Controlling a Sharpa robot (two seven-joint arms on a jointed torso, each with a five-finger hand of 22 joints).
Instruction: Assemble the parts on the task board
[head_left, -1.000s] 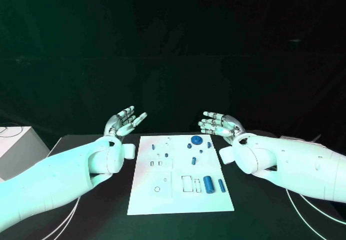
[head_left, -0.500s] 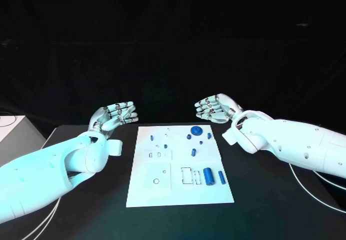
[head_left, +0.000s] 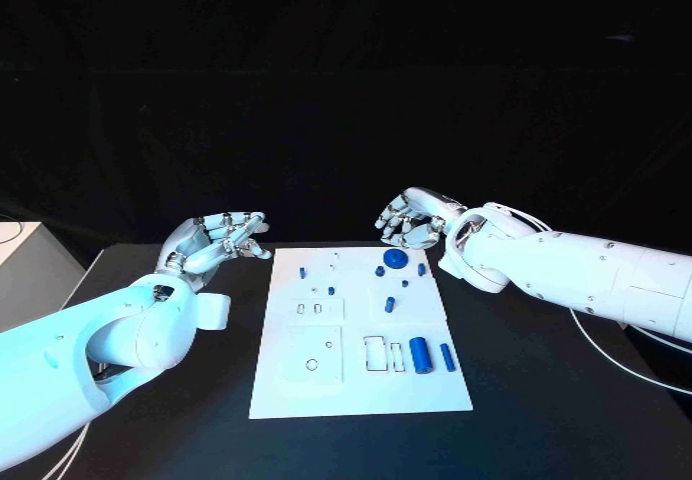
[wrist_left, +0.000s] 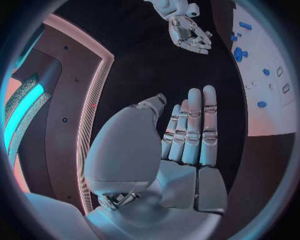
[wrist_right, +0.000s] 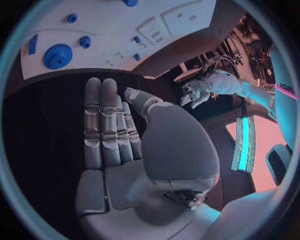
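I see a matt white task board (head_left: 361, 385) on a matt black table (head_left: 173, 430). The blue parts (head_left: 420, 354) look like smooth plastic. Both arms' shells are glossy white; the hands look like brushed metal.

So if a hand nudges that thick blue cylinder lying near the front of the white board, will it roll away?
Probably. The thick blue cylinder lies on its side on the flat white task board, so a sideways push likely rolls it. It looks rigid and smooth, perhaps slippery to grasp.
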